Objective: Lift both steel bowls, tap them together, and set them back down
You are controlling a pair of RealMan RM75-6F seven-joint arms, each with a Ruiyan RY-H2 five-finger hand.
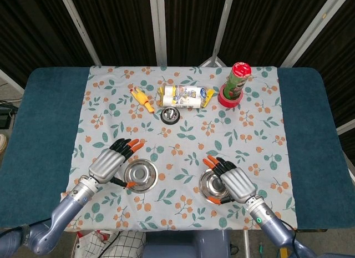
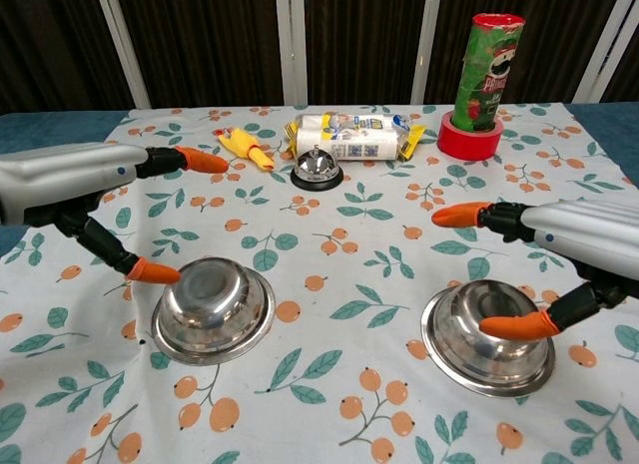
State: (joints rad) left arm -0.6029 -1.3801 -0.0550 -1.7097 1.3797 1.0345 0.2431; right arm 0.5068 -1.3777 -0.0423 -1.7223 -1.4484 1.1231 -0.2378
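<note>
Both hands spread wide — left hand (image 2: 70,185), right hand (image 2: 584,239) — over bowls (image 2: 212,309).

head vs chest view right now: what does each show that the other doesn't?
Only head: the blue table's far corners beyond the floral cloth's edges, and both forearms.

Only chest: the bowls side-on, flat on the cloth, with each hand's thumb tip low by its bowl's rim.

Both: left bowl, right bowl, left hand and right hand spread over them, desk bell, chips can.
</note>
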